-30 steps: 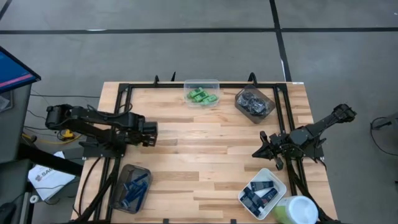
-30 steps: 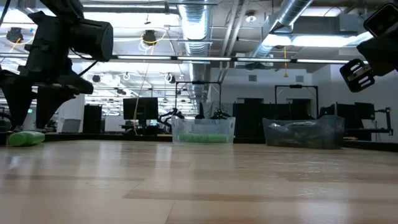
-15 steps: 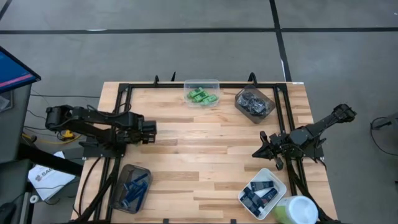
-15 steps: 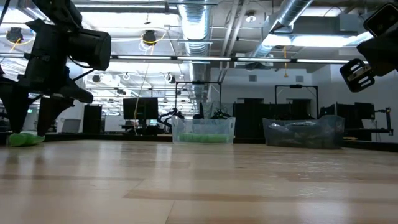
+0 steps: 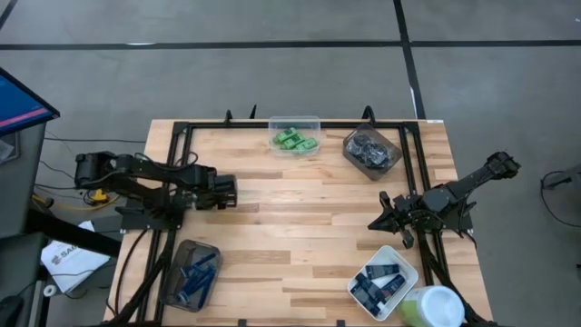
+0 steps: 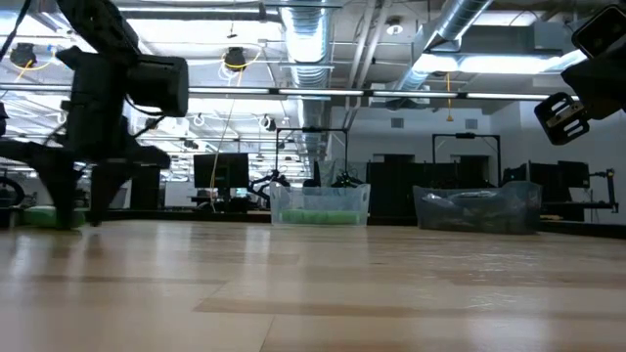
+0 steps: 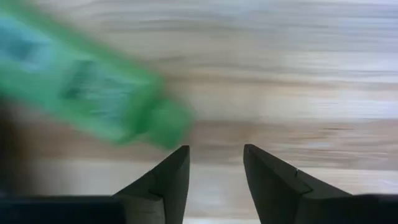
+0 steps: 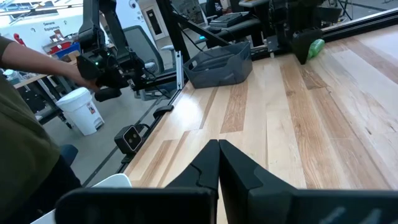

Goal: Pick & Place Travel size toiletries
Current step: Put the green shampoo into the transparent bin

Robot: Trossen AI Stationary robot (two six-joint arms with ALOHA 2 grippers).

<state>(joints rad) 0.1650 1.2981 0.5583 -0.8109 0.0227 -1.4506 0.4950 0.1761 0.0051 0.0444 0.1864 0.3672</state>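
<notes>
A bright green mini bottle (image 7: 93,93) lies on its side on the wooden table, blurred, with its cap end (image 7: 168,127) just off the fingertips of my left gripper (image 7: 214,158). That gripper is open and low over the table's left part (image 5: 231,191). In the low view its fingers (image 6: 76,220) reach down to the table beside the bottle (image 6: 34,215). I cannot see the bottle in the high view. My right gripper (image 5: 375,222) is shut and waits over the table's right side (image 8: 217,146).
Far edge: a clear tub of green bottles (image 5: 295,138) and a dark grey tub of shiny plastic-wrapped things. Near left: a grey tub of blue razors (image 5: 191,274). Near right: a white tub of navy tubes (image 5: 383,282). A person's arm (image 8: 25,56) shows beyond the table.
My left gripper has moved a little toward the table's right edge and down, so its fingertips now stand at the table surface beside the green bottle. The bottle has stayed where it lay.
</notes>
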